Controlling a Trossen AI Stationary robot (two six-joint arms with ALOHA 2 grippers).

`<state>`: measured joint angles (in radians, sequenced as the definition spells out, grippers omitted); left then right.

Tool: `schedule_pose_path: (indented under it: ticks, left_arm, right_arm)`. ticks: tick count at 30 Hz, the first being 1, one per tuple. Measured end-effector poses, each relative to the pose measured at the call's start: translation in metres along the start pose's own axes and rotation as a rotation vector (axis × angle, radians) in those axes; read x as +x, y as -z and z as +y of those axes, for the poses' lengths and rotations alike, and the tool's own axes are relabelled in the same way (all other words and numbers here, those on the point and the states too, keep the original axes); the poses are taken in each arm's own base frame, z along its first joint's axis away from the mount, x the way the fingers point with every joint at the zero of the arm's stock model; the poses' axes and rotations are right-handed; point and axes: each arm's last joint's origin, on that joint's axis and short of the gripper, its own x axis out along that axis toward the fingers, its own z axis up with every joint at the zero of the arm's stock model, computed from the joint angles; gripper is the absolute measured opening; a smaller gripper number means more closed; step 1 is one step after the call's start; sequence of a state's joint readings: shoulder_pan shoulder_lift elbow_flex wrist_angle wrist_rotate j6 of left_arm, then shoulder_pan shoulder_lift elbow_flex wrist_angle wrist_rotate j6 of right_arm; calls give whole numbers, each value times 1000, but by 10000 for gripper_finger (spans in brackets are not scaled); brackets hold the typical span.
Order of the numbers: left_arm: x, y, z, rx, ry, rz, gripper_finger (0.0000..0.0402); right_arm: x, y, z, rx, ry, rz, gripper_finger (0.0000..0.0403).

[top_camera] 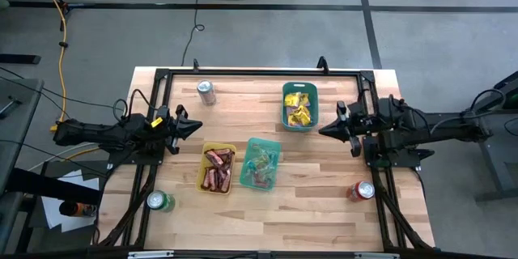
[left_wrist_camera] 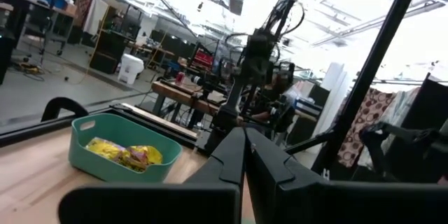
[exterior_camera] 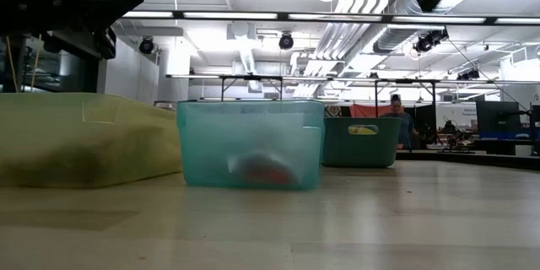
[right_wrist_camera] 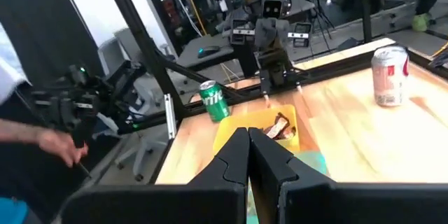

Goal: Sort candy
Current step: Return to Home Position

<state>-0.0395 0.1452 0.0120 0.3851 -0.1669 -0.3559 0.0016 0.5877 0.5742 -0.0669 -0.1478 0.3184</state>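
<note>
Three trays hold the candy. A yellow tray [top_camera: 217, 168] carries dark red-brown bars [right_wrist_camera: 280, 127]. A pale teal tray [top_camera: 261, 163] has tiny pale pieces. A darker green tray [top_camera: 299, 105] near the far edge holds bright yellow packets [left_wrist_camera: 126, 154]. My left gripper [top_camera: 198, 125] hovers shut, left of the trays, pointing right. My right gripper [top_camera: 322, 131] hovers shut, right of the trays, pointing left, just near of the green tray. Both are raised above the table and hold nothing.
A silver can [top_camera: 206, 91] stands near the far edge, a green can [top_camera: 159, 201] at the near left, a red can [top_camera: 361, 192] at the near right. A black frame [top_camera: 259, 71] borders the table. A person's hand [right_wrist_camera: 56, 143] shows beyond the table's near side.
</note>
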Motion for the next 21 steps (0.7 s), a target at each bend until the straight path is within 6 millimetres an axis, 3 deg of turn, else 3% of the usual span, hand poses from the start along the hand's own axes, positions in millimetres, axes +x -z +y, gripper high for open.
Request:
schedule_pose_path:
  ticks: [9, 21]
  left_arm:
    - [0, 0, 0, -1, 0, 0, 0]
    - [0, 0, 0, 0, 0, 0, 0]
  right_arm:
    - [-21, 58, -18, 0, -23, -223, 0]
    - [-29, 102, -36, -84, 36, -296, 0]
